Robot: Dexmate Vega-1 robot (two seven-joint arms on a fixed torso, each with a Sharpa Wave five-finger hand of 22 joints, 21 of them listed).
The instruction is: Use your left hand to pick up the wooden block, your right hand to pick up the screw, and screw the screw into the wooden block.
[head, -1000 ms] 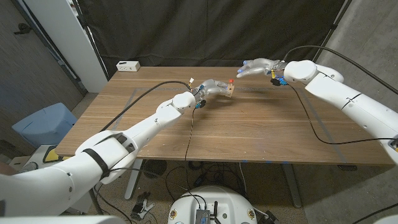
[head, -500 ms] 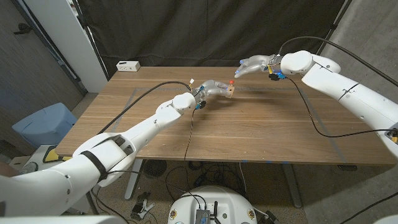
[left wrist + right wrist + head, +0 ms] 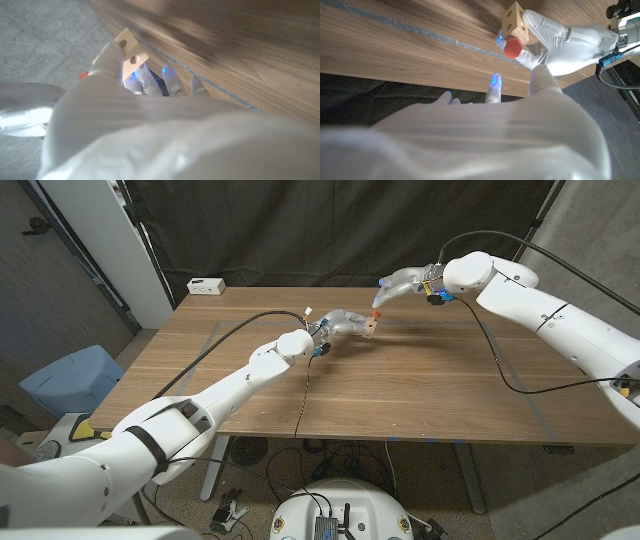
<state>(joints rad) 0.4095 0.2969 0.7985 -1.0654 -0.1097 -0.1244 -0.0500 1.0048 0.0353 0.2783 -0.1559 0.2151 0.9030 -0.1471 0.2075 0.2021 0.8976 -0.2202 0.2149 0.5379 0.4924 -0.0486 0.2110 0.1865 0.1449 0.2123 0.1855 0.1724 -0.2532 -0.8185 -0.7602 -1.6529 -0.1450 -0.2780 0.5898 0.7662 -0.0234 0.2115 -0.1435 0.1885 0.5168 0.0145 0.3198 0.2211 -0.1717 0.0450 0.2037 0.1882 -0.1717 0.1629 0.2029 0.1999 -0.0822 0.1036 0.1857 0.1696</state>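
Wooden block [image 3: 371,326]: small pale cube with round holes in its faces, held above the worktop [image 3: 420,390] just above centre of the head view, gripped by the left robot hand [image 3: 345,322].

Screw [image 3: 376,313]: red-headed, at the block's upper edge, touching or just beside it. In the right wrist view its red head [image 3: 512,47] sits against the block [image 3: 515,23].

Right robot hand [image 3: 402,282]: upper middle-right of the head view, fingers reaching down-left to the screw; it is open and does not grip the screw.

Left wrist view: block [image 3: 130,50] pinched at the fingertips [image 3: 111,50] of the left robot hand.

White box [image 3: 206,285]: on the worktop's far left corner, well apart from both hands.
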